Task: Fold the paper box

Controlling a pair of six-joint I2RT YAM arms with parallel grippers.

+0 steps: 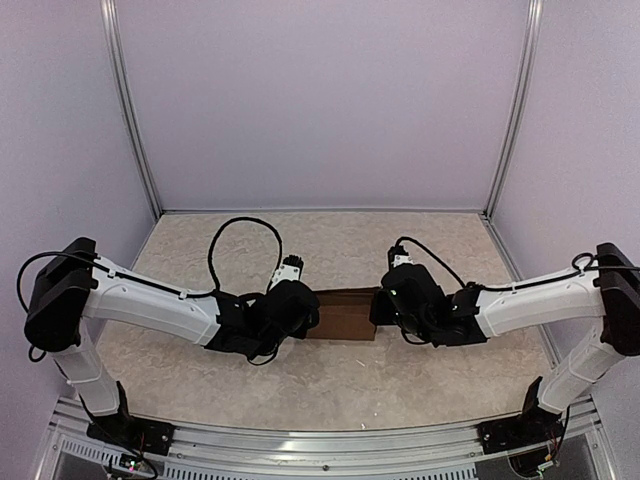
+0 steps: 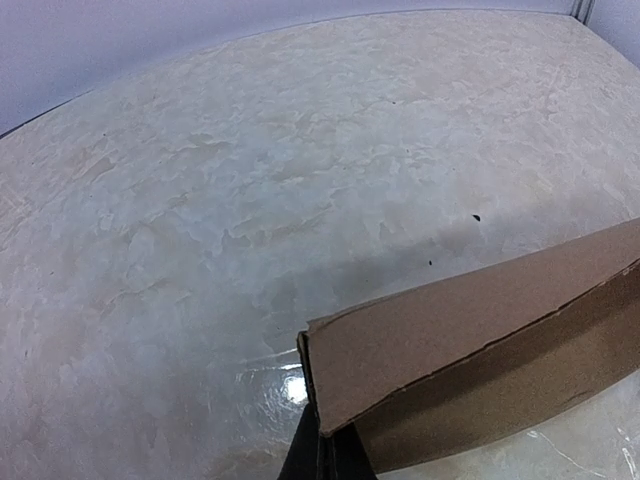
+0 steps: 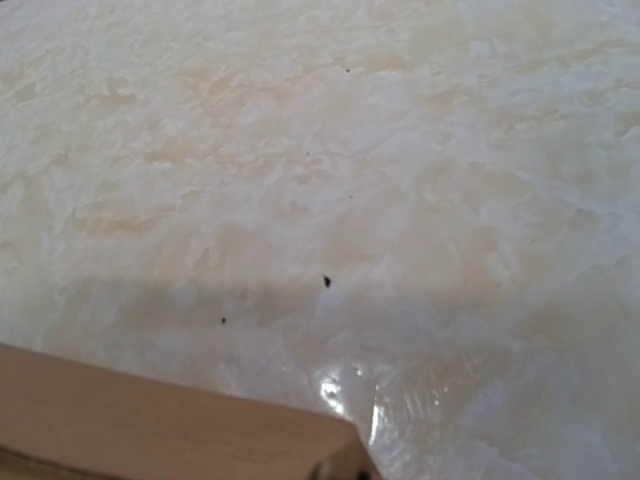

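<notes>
Top external view, brown paper box [image 1: 345, 318] sits on the worktop [image 1: 340, 250] between the two arms, one flap raised; left hand [image 1: 305, 308], fingers together, at the box's left end; right hand [image 1: 383, 305], fingers together, at its right end

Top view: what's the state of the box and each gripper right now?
Box: partly folded, a wall raised, spanning the gap between the two grippers.
Left gripper: shut, at the box's left end; can't tell whether it pinches the cardboard.
Right gripper: shut, at the box's right end; grip equally unclear.
</notes>
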